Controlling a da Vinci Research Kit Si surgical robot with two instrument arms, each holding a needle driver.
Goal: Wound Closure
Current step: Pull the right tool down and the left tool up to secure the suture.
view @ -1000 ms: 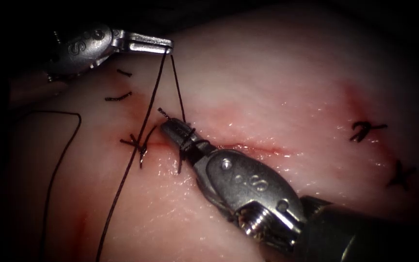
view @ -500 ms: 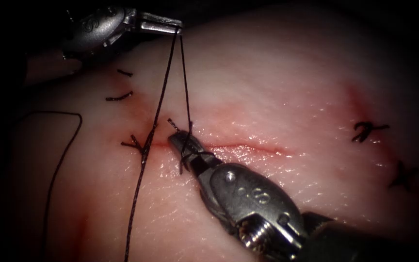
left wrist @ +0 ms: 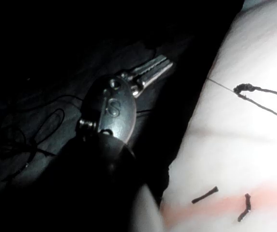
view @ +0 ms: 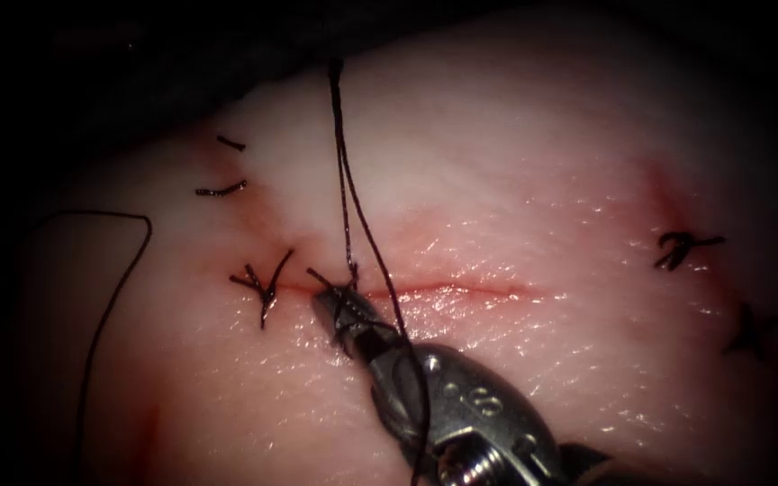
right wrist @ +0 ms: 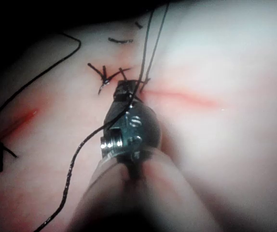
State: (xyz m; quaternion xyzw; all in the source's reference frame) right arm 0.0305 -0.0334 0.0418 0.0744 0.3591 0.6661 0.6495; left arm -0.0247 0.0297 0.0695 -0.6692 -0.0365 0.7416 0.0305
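Right hand (view: 339, 304) lies at the cut (view: 443, 290), its two jaws pressed together with dark thread (view: 346, 193) wound around them near the tip. A short thread end pokes out just left of the tip; whether the jaws pinch it cannot be told for sure. Two strands, one of them from the wraps, rise straight up the pale tissue (view: 542, 162) to its dark far edge, lying close side by side. The other strand runs on down across the metal body of this hand. Stamped marks show on that body, but they cannot be read.

Left hand (left wrist: 153, 67) hangs off the tissue over dark ground, its ridged jaws closed. From the wrist view I cannot tell whether thread is caught between them. A letter "S" is stamped on its round body.

Just left of the right hand sits a finished knot (view: 261, 281) with short tails. Two more knots lie far right, near a faint red streak. Cut thread bits (view: 221, 189) rest on the upper left of the tissue, and a long loose loop curves along the left edge. No needle can be made out. Open tissue stretches to the right of the cut.
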